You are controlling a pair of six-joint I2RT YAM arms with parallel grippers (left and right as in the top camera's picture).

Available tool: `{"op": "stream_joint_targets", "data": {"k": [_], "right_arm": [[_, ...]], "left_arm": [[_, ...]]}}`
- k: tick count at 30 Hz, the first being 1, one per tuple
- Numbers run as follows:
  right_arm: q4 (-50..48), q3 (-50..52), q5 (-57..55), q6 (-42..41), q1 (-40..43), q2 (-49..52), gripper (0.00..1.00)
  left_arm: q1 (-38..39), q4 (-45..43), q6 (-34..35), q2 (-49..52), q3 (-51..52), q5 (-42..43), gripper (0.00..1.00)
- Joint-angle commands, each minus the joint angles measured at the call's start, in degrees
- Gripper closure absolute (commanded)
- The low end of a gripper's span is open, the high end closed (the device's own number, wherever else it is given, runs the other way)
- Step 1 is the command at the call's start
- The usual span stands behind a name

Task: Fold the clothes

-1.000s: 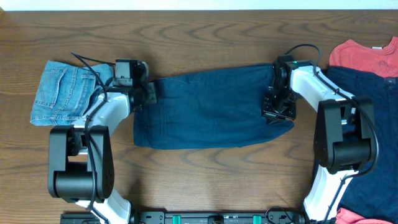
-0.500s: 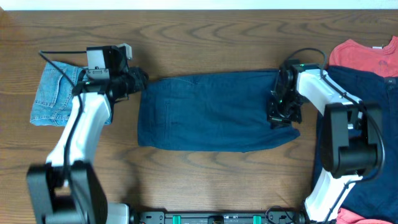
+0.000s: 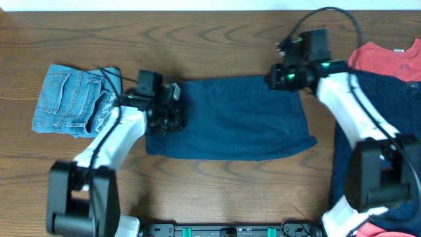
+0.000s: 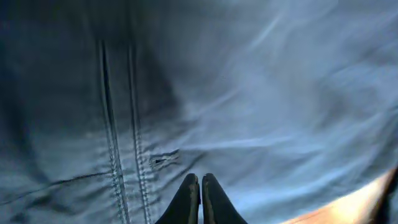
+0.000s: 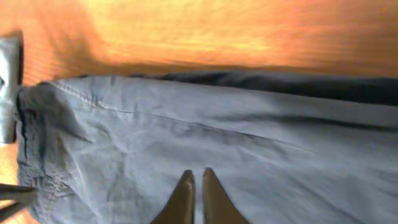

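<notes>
At the far left of the wooden counter lie the denim shorts, folded in a small packet, pale blue, with a back pocket on top. Just beside them, to the right, the left end effector is over the left end of the navy shorts. In its wrist view the two fingers are pressed together, with no cloth between them, above a double seam in the dark fabric.

The navy shorts are spread flat in the middle of the counter as a long rectangle, lying left to right.

The right end effector is at the upper right corner of these shorts. In its wrist view it is also closed, the tips touching, and it holds nothing.

At the far right a red T-shirt lies partly under more navy cloth.
</notes>
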State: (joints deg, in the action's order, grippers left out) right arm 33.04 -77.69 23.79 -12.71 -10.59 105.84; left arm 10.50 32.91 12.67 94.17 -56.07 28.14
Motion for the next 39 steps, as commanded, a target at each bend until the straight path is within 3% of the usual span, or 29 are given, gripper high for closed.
{"op": "stream_joint_targets", "data": {"k": [1,5,8,14,19,28,32,39], "right_arm": [[-0.4,0.3,-3.2,-4.4,-3.9,5.9,0.99],[-1.7,0.3,-13.7,-11.5,-4.5,11.4,0.99],[-5.4,0.3,-18.0,-12.1,-2.3,13.3,0.99],[-13.2,0.1,-17.7,-12.1,5.4,13.3,0.98],[-14.2,0.0,-15.1,-10.5,10.8,13.2,0.97],[-6.9,0.0,4.8,1.4,13.5,4.1,0.92],[-0.3,0.0,5.2,2.1,11.6,-0.2,0.95],[3.6,1.5,-3.1,2.0,5.4,2.4,0.96]], "left_arm": [[0.2,-0.7,4.5,2.9,2.6,-1.1,0.94],[0.2,-0.2,5.2,4.8,4.0,-7.1,0.94],[0.2,0.0,5.2,4.9,4.7,-11.4,0.94],[0.2,-0.9,5.2,4.9,4.7,-15.0,0.94],[0.2,-1.6,5.2,4.9,4.7,-15.0,0.92],[0.2,-1.8,5.2,0.9,0.5,-7.7,0.75],[0.2,-4.2,5.0,-4.3,-1.8,-7.6,0.72],[0.3,-19.3,3.5,-5.3,-1.8,-7.8,0.79]]}}
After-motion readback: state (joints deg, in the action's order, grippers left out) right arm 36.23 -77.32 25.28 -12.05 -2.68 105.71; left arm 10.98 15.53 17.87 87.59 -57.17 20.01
